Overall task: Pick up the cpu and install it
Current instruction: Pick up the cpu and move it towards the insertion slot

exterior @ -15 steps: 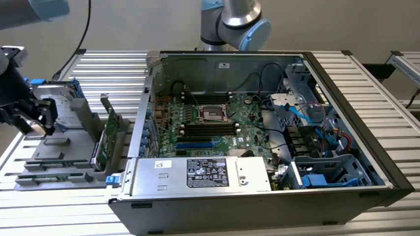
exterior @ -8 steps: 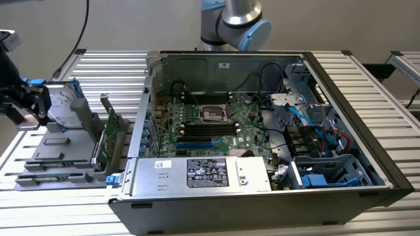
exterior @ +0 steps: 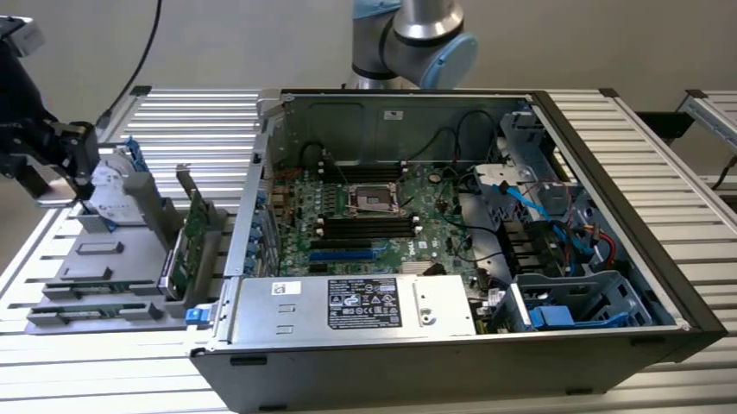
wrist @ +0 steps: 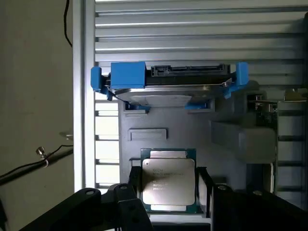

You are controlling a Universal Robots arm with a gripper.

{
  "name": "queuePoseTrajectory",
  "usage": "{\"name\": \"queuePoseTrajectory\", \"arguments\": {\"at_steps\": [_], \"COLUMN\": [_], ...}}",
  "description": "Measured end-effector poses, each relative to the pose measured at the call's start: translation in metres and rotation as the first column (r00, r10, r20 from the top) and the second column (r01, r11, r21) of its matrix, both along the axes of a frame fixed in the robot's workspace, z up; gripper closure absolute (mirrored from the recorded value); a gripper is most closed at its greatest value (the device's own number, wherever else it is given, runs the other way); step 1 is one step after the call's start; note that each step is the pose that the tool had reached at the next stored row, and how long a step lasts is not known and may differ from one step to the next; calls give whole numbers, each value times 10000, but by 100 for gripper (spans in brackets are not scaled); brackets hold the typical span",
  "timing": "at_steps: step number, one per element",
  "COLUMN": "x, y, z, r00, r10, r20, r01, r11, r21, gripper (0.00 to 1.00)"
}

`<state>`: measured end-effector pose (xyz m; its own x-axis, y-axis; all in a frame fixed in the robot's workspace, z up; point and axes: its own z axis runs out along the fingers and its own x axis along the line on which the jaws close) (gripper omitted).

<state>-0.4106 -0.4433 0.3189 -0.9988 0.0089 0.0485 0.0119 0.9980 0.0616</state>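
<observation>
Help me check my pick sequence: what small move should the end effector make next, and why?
Probably keep hold of the cpu and lift it a little higher. The end effector sits centred astride it, the cpu is up off the grey holder, and it is already gripped.

Arm (exterior: 417,34): grey-and-blue joint at upper middle of exterior view. Wrist and gripper (exterior: 54,191) far out at exterior view's left, pointing down. Wrist view: black jaws set against two opposite sides of chip (wrist: 168,174), clamped on it; fingers (wrist: 136,182) parallel.
</observation>
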Motion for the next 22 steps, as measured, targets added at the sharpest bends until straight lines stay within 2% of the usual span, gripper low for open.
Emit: {"name": "queuePoseTrajectory", "arguments": {"at_steps": [14, 17, 22], "x": [639, 774, 1001], "y": [1, 3, 8], "z": [613, 655, 658], "r00": [10000, 10000, 10000], "r10": [-1, -1, -1], "r20": [-13, -32, -34], "r01": [1, 1, 1], "r11": [10000, 10000, 10000], "r21": [2, 1, 1], "gripper": [45, 45, 45]}}
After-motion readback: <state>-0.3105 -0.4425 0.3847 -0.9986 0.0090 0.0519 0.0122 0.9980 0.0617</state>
